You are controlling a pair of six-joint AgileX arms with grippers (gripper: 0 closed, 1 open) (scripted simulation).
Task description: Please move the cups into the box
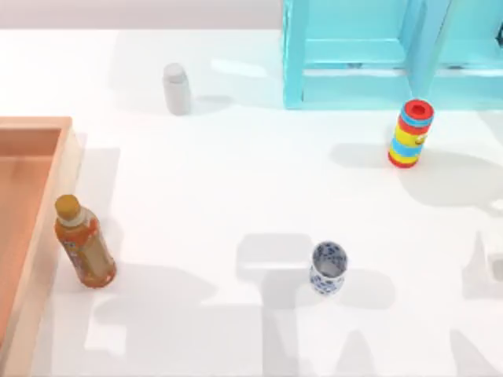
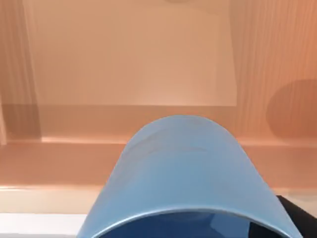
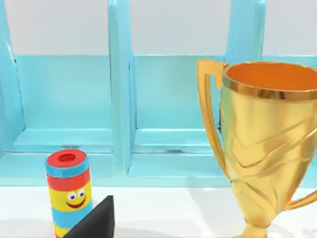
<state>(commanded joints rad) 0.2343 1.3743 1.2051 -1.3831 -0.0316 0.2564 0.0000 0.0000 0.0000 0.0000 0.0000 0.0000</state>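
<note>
My left wrist view looks down past a blue cup (image 2: 185, 173) that sits close under the camera, above the floor of the wooden box (image 2: 124, 59) and its raised rim. I cannot tell how my left jaws stand, nor whether they grip the cup. On the table (image 1: 236, 181), the box (image 1: 35, 204) lies at the left edge. An orange bottle (image 1: 82, 243) stands just beside its rim. The white cup with blue flowers (image 1: 328, 268) stands upright right of centre, well apart from the box. A striped cylinder (image 1: 411, 133) stands near the turquoise shelf (image 1: 354, 55), and a small grey bottle (image 1: 176, 88) stands farther left. My right wrist view faces the shelf, the cylinder and a gold trophy (image 3: 267, 144); how my right jaws stand I cannot tell.
</note>
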